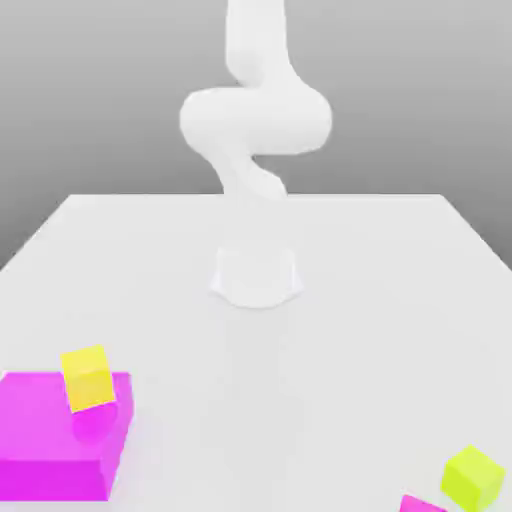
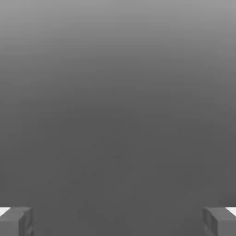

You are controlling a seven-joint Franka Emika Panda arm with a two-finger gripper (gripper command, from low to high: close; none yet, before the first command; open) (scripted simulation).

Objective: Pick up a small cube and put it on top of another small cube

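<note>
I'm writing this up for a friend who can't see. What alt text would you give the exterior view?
A white robot arm rises from the middle of a white table. At the exterior view's lower left, a yellow cube sits tilted on a big flat magenta block. At the lower right, a lime yellow-green cube lies on the table beside a sliver of another magenta shape.

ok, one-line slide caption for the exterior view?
White arm upright on white table; yellow cube atop magenta block, lime cube at front right.

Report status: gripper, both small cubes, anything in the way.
Gripper open, holding nothing. Lime cube on table, exterior view's lower right. Yellow cube atop magenta block, lower left. Nothing seen between the two.
</note>
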